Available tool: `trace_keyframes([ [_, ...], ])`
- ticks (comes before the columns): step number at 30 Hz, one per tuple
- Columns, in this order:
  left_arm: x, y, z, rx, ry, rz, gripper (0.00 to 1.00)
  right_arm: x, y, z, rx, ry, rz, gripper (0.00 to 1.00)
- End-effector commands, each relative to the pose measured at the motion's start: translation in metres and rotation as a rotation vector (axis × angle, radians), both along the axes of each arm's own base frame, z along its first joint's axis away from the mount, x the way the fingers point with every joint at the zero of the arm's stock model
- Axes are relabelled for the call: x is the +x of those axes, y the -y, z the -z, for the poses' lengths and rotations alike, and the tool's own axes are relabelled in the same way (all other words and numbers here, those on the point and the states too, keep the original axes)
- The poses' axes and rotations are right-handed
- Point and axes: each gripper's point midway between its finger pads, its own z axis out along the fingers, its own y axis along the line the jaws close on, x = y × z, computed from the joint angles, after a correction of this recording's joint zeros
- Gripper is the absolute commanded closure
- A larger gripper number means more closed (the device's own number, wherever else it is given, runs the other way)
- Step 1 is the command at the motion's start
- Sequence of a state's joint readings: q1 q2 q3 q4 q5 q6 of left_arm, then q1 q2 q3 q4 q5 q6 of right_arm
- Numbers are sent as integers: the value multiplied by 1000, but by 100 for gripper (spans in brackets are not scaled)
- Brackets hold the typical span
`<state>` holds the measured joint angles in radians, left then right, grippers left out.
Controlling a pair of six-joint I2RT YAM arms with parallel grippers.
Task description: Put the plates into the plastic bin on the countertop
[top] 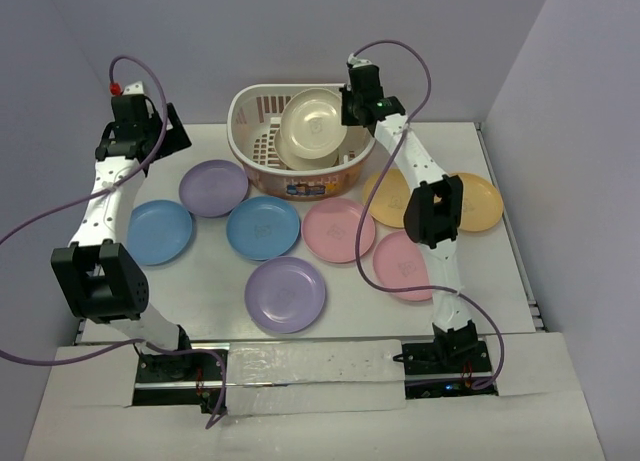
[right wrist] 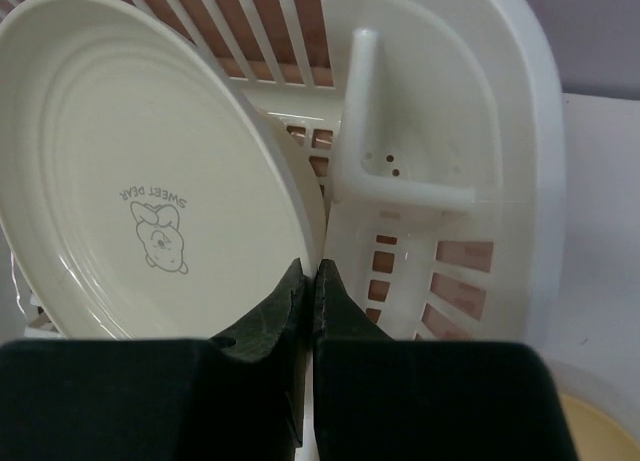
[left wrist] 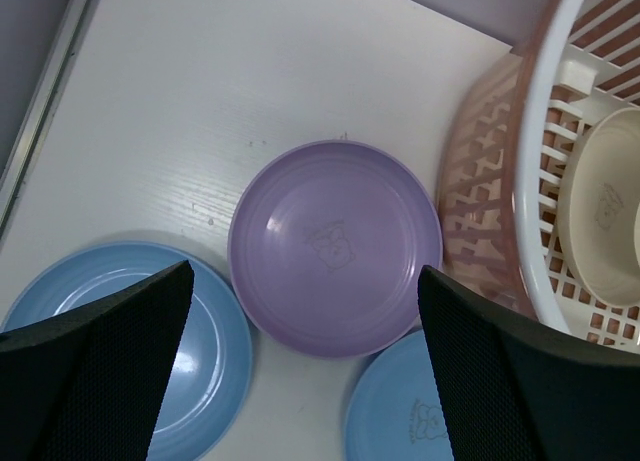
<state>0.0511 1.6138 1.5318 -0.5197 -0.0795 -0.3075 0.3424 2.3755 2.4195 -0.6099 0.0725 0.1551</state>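
The cream-white plastic bin [top: 245, 101] stands at the back middle of the countertop [top: 200, 291]. A cream plate [top: 312, 126] leans tilted inside it, with a second cream rim just behind. My right gripper [top: 352, 116] is shut on this plate's right rim; the right wrist view shows the fingertips [right wrist: 310, 276] pinching the plate [right wrist: 140, 171] inside the bin [right wrist: 520, 131]. My left gripper [top: 165, 131] is open and empty, hovering above a lilac plate [top: 213, 187]. In the left wrist view, that plate [left wrist: 333, 246] lies between the wide-apart fingers [left wrist: 120, 341].
Flat on the countertop lie two blue plates [top: 159, 231] [top: 263, 227], two pink plates [top: 338, 229] [top: 405, 264], a second lilac plate [top: 285, 294] and two yellow-orange plates [top: 385, 196] [top: 478, 201]. Pale lilac walls border the back and sides.
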Motion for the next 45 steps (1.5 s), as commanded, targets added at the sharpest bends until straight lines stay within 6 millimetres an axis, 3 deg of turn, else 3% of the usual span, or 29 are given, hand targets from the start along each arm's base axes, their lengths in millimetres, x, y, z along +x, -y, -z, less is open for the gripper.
trace_keyframes([
  [1, -1, -7, -16, 12, 54, -5, 1, 17, -19, -29, 38, 133, -23, 100],
  [4, -1, -12, -8, 14, 31, -19, 1, 19, -25, -20, 55, 116, -34, 82],
  [5, 0, -14, -6, 14, 25, -21, 1, 19, -26, -17, 59, 111, -36, 68],
  [6, 0, -16, -5, 13, 20, -22, 1, 20, -27, -14, 62, 107, -38, 47],
  [8, 2, -19, 2, 12, 5, -24, 1, 20, -28, -11, 64, 104, -34, 24],
  [10, 6, -25, 12, 17, -14, -18, 1, 20, -28, -12, 61, 105, -30, 3],
  [11, 7, -26, 12, 17, -14, -10, 1, 20, -28, -15, 62, 109, -30, 0],
  [16, 38, -49, 57, -39, -106, 52, 1, 8, -26, -49, 76, 141, -42, 0],
  [17, 38, -43, 57, -60, -102, 79, 1, 7, -27, -46, 74, 134, -43, 0],
  [19, 60, -54, 83, -53, -148, 143, 3, -12, -26, -83, 91, 167, -84, 0],
  [20, 58, -53, 85, -59, -159, 147, 4, -13, -25, -75, 85, 150, -84, 0],
  [21, 68, -58, 99, -45, -183, 157, 5, -26, -27, -100, 106, 174, -125, 0],
  [22, 74, -61, 112, -42, -202, 176, 6, -43, -29, -109, 116, 169, -172, 0],
  [24, 81, -61, 129, -50, -219, 203, 9, -63, -30, -98, 111, 118, -219, 0],
  [30, 95, -51, 151, -84, -227, 289, 17, -131, -19, -80, 73, 13, -346, 0],
  [38, 84, -42, 195, -128, -310, 329, 34, -214, -15, -25, 53, -172, -535, 0],
  [40, 78, -33, 205, -138, -331, 377, 37, -238, -15, 0, 51, -241, -579, 0],
  [42, 75, -29, 210, -139, -344, 395, 40, -248, -17, 3, 50, -254, -606, 0],
  [45, 69, -23, 216, -145, -355, 416, 49, -275, -21, 29, 50, -316, -633, 0],
])
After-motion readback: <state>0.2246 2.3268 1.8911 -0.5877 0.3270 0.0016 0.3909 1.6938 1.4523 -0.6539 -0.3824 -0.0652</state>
